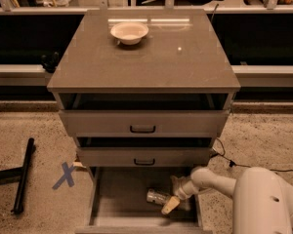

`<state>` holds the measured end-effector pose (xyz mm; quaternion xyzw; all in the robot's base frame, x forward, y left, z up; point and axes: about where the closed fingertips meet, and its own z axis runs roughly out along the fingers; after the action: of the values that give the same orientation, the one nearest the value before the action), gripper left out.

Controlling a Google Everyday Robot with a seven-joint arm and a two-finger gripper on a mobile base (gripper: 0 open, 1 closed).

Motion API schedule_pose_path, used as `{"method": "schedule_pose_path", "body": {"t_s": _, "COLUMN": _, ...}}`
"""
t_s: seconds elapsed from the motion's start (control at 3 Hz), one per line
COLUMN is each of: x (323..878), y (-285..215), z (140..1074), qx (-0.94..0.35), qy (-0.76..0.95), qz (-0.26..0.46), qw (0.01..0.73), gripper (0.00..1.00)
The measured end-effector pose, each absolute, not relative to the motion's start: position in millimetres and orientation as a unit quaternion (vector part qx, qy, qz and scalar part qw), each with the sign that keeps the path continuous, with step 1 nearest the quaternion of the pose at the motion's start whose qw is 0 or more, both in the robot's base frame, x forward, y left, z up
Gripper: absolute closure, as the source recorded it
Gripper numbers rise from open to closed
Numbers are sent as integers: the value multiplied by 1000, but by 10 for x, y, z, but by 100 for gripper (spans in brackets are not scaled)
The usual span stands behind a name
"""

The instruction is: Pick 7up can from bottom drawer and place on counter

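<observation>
Gripper (172, 195): lower right of centre, inside the bottom drawer (118, 199).
Jaws: apart, gripping nothing.
7up can (156, 196): on its side on the drawer floor, its right end at the jaws' gap.

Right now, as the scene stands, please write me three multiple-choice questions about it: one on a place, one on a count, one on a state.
1. Where is the claw?
A) up at the top drawer
B) down in the bottom drawer, beside the 7up can
C) outside, over the floor

2. What stands on the counter?
A) one white bowl
B) nothing
C) three cans

3. The bottom drawer is:
A) shut
B) taken out
C) pulled open

Answers:
1 B: the arm reaches into the drawer, next to the can.
2 A: a single bowl sits near the back edge.
3 C: its grey floor and the can show.
</observation>
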<state>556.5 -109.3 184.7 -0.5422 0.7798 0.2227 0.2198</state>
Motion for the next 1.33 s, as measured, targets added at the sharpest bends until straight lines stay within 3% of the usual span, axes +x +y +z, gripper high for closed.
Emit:
{"method": "schedule_pose_path", "body": {"t_s": 0.67, "x": 5612, "y": -893, "z": 1564, "qx": -553, "qy": 780, "qz": 207, "qw": 207, "gripper": 0}}
{"method": "schedule_pose_path", "body": {"t_s": 1.0, "x": 5588, "y": -812, "z": 1461, "qx": -560, "qy": 778, "qz": 202, "qw": 199, "gripper": 14}}
{"method": "schedule_pose_path", "body": {"t_s": 1.33, "x": 5573, "y": -759, "z": 1377, "qx": -563, "qy": 778, "qz": 202, "qw": 191, "gripper": 38}}
